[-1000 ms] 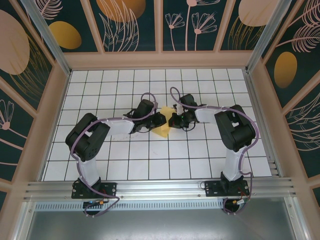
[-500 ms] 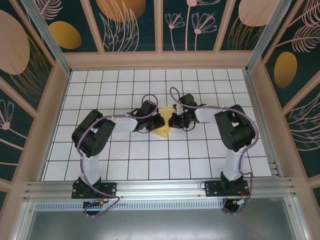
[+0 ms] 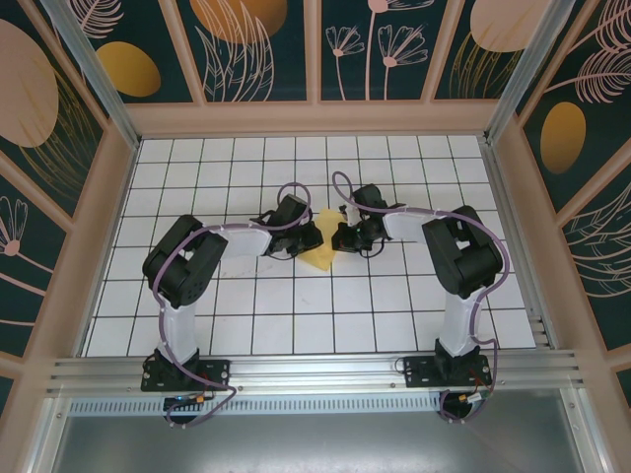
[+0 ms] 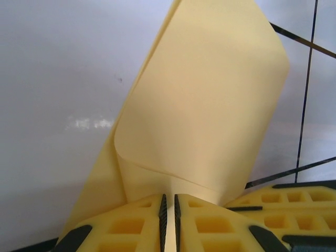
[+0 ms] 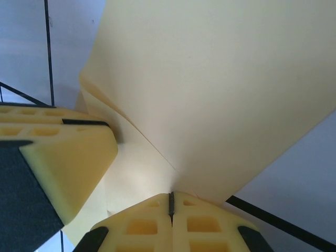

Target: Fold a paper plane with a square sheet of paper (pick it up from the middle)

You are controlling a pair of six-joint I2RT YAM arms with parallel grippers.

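Observation:
The yellow square sheet of paper (image 3: 320, 254) is bent over into curved layers above the white tiles, between the two grippers. My left gripper (image 3: 313, 236) meets it from the left. In the left wrist view its jaws (image 4: 169, 197) stand a sliver apart, with the sheet (image 4: 210, 105) running into the gap. My right gripper (image 3: 341, 238) meets it from the right. Its pads (image 5: 170, 195) press together where the sheet's layers (image 5: 220, 79) converge. A left finger (image 5: 58, 157) shows close beside them. A paper plane is out of view.
The white grid table (image 3: 394, 296) stretches on all sides of the grippers. Dark patterned walls with wooden frames (image 3: 315, 118) close in the back and both sides. An aluminium rail (image 3: 315, 370) carries the arm bases at the near edge.
The left arm's elbow has swung right and up toward the centre, and its gripper has edged slightly to the left. The right arm has kept still.

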